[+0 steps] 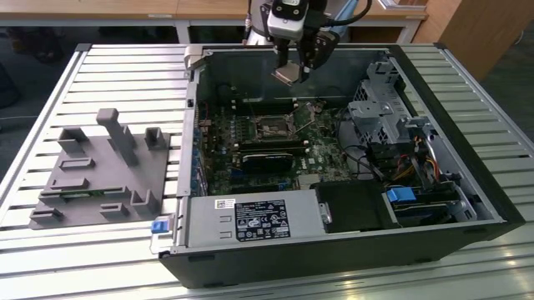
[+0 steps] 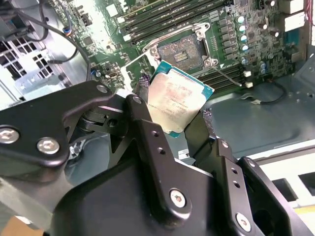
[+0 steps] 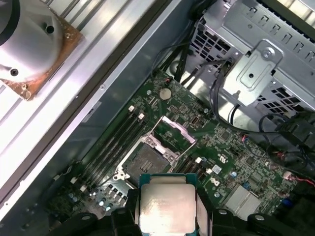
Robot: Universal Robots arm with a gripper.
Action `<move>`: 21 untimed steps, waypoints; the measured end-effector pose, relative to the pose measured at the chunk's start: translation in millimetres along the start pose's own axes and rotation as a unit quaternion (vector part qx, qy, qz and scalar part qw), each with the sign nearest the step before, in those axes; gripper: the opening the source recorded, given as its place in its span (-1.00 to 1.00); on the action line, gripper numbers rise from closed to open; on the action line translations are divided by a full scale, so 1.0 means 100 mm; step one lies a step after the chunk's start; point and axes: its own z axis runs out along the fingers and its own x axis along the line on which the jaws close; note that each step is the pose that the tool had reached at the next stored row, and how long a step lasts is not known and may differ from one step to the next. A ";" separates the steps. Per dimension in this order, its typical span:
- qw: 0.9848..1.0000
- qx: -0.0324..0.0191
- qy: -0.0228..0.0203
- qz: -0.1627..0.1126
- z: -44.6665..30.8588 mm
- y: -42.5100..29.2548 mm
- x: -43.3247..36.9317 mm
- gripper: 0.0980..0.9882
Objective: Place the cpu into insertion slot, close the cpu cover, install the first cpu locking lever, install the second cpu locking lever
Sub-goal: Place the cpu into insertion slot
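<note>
My gripper [image 1: 289, 73] hangs above the open computer case, shut on the cpu [image 1: 286, 75], a flat square chip with a silvery top and green edge. Both wrist views show the cpu [image 2: 176, 102] [image 3: 167, 208] clamped between the black fingers [image 2: 142, 105], well above the board. The insertion slot [image 1: 271, 129] [image 2: 183, 50] [image 3: 142, 164] lies open on the green motherboard, its dark centre exposed. The cpu cover [image 3: 175, 132] [image 2: 138, 66], a thin silvery frame, stands tilted up at one side of the slot. A thin locking lever [image 2: 229, 76] sticks out beside the slot.
Long black memory slots [image 3: 115, 142] run beside the socket. A silver drive cage [image 1: 384, 106] and cables [image 1: 417, 165] fill the case at the exterior view's right. A power supply [image 1: 254, 220] sits at the front. A grey fixture block [image 1: 104, 172] stands on the slatted table.
</note>
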 end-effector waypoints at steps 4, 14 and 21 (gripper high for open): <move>1.000 0.000 -0.001 0.020 0.001 0.001 0.001 0.00; 0.997 -0.001 -0.005 0.073 0.006 0.002 0.004 0.00; 0.994 -0.001 -0.008 0.109 0.009 0.003 0.005 0.00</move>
